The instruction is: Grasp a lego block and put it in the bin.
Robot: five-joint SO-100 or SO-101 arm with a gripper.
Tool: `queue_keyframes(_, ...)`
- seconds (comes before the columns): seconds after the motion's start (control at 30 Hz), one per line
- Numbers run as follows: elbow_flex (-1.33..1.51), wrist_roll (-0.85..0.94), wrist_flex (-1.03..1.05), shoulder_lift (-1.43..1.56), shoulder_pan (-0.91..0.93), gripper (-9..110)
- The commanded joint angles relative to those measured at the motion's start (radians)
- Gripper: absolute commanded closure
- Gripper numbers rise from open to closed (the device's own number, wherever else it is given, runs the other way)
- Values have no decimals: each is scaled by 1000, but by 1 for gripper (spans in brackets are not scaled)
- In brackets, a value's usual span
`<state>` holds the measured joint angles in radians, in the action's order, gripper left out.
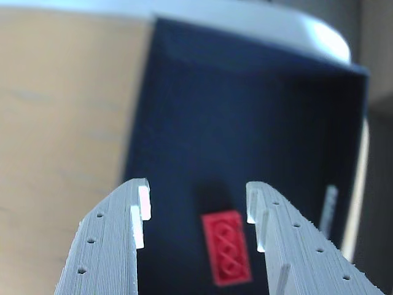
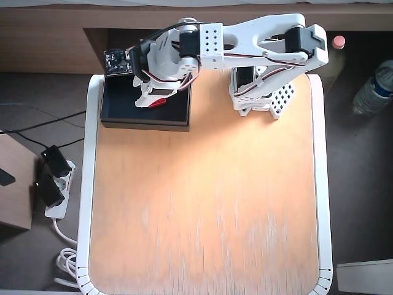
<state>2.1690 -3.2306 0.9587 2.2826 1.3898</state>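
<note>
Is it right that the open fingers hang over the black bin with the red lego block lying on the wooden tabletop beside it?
Not quite. The lego block lies inside the bin, on its dark floor, not on the tabletop; the wrist view shows it between the open fingers. The rest holds.

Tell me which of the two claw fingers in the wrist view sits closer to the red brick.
The right-hand finger. The lego block lies on the bin floor with less dark gap on that side than toward the left-hand finger.
</note>
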Motion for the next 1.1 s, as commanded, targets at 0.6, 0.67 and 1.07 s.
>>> queue_keyframes(0.6,89,38,-9,531,-529,101)
queue_keyframes(0.67,126,32,-9,572,-580,101)
queue_keyframes(1.07,357,-3,-9,729,-862,101)
